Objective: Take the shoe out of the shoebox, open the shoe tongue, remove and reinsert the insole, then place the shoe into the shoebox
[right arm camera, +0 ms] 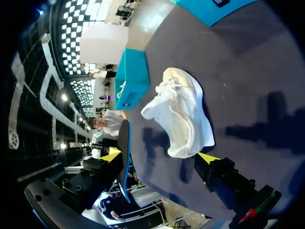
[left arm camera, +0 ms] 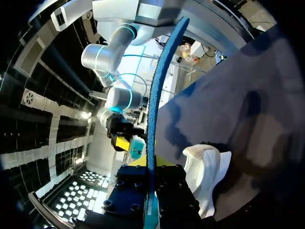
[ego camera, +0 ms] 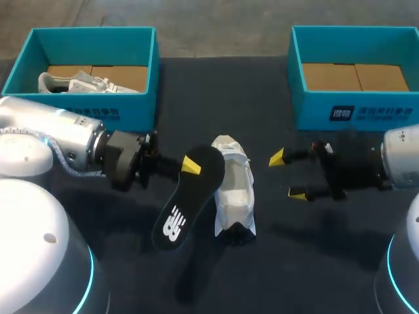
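My left gripper [ego camera: 187, 167] is pinching the insole [ego camera: 186, 199] near its front end. In the left wrist view the insole [left arm camera: 153, 95] runs edge-on between the two fingers, with its blue underside showing. From above, its black face with a white logo hangs tilted over the table [ego camera: 281, 261], and its heel end points down towards me. The white shoe [ego camera: 234, 190] lies on the table just beside the insole, on its right, outside both boxes. My right gripper [ego camera: 288, 175] hovers near the shoe's other side with its yellow tips spread and nothing between them. The left shoebox [ego camera: 141, 98] stands at the far left of the table with a second pale shoe [ego camera: 85, 83] inside. The right shoebox [ego camera: 366, 108] stands at the far right, showing only its cardboard floor
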### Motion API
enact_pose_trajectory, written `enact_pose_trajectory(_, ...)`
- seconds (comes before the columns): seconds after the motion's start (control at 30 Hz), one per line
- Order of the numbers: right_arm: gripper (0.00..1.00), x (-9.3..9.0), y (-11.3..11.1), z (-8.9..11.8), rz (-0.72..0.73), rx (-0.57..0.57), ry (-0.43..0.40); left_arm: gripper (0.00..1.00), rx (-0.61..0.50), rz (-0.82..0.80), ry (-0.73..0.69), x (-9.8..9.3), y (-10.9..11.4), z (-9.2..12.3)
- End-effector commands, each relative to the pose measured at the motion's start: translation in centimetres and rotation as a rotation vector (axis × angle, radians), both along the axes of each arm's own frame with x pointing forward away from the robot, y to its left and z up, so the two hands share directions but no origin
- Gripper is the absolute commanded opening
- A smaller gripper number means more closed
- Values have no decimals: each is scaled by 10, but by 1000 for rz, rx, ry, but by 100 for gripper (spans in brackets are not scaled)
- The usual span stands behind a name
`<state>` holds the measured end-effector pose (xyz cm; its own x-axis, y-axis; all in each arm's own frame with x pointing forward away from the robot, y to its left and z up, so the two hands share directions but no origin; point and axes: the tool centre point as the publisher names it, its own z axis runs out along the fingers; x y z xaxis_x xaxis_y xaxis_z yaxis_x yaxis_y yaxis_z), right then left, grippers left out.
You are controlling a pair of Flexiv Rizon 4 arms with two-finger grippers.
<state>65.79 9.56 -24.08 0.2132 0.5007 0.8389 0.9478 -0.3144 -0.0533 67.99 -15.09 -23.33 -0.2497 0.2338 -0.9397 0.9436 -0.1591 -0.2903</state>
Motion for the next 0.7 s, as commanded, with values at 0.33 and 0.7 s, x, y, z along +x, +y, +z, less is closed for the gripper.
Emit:
enact_pose_trajectory(0.33, 100, -17, -9, 8, -6, -20, 16, 0, 23, -20, 21, -5, 5, -3)
enact_pose_trajectory(0.7, 100, -17, -9, 8, -6, -20, 16, 0, 23, -20, 21, -5, 5, -3)
